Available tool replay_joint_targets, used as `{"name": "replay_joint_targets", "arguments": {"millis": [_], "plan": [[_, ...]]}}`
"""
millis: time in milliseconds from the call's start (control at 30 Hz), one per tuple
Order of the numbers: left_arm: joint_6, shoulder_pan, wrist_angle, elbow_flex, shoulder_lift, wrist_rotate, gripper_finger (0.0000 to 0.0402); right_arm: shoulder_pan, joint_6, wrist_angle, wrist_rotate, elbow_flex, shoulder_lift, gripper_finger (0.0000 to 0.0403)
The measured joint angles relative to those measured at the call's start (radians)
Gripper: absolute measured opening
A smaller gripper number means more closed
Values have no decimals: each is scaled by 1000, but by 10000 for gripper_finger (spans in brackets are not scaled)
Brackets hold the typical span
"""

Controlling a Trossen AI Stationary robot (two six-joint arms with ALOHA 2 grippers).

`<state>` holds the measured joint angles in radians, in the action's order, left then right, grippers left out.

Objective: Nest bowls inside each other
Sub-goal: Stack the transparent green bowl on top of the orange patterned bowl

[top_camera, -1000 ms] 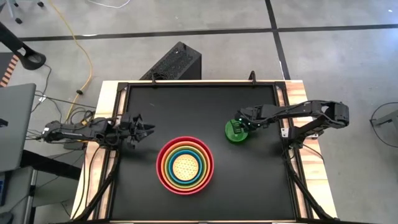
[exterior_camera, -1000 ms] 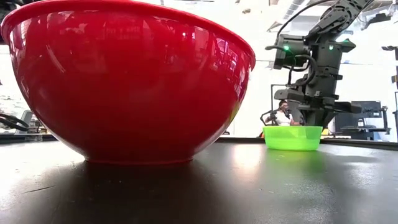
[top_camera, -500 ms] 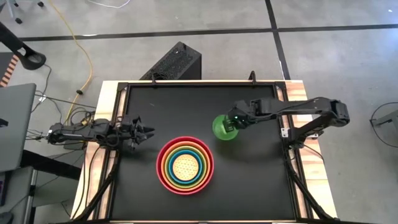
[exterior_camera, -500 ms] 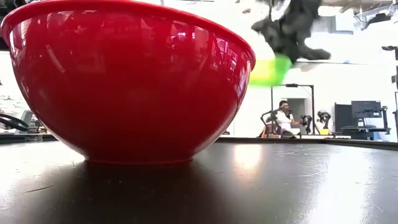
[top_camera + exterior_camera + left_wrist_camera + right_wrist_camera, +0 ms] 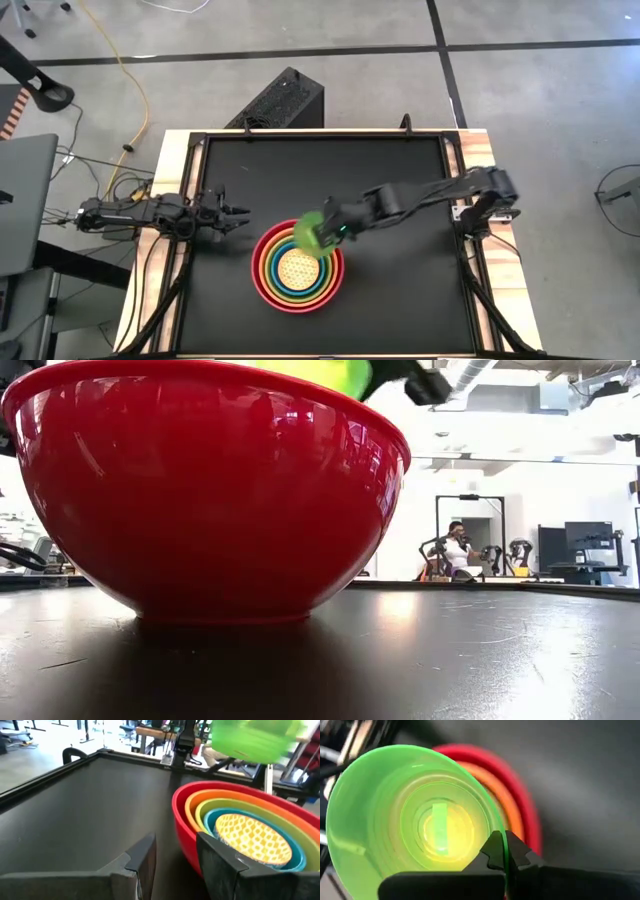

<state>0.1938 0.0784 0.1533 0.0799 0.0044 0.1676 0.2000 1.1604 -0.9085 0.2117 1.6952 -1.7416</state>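
Five bowls sit nested on the black table (image 5: 400,300): a red one (image 5: 262,290) outermost, then orange, lime, blue and a yellow dotted one (image 5: 297,269) in the middle. The red bowl (image 5: 200,490) rests on its base. My right gripper (image 5: 330,232) is shut on a small green bowl (image 5: 311,234) in the air over the stack's far rim. That bowl also shows in the left wrist view (image 5: 255,737) and at the top of the low view (image 5: 315,372). My left gripper (image 5: 243,215) stands open to the left of the stack, nothing between its fingers (image 5: 142,857). My right gripper pinches the small green bowl's rim (image 5: 504,851) between its two fingers, one inside the wall and one outside. The fingers come slanting down from the table's right side. The bowl is lifted clear, tilted, over the nested bowls.
The table has a raised black frame and wooden side rails (image 5: 170,170). A dark box (image 5: 285,100) and a yellow cable lie on the floor beyond the far edge. In the room behind the table a person (image 5: 458,545) sits among other equipment.
My right gripper has lifted the small green bowl off the table at the right and carried it up and toward the left and near edges, to above the stack's far rim; the bowl has tipped on the way. My left gripper has rolled a little in place.
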Motion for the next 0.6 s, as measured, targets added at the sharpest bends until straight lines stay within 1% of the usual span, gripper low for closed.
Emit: {"name": "replay_joint_targets", "arguments": {"millis": [167,267,433,600], "plan": [[-2,0,42,4,0,1,128,43,6,3,-89,164,-169,0],[-1,0,46,4,0,1,128,58,44,7,-105,223,-243,0],[-1,0,47,4,0,1,128,63,128,4,-109,256,-329,0],[0,0,48,4,0,1,128,66,175,-7,-109,260,-382,0]]}}
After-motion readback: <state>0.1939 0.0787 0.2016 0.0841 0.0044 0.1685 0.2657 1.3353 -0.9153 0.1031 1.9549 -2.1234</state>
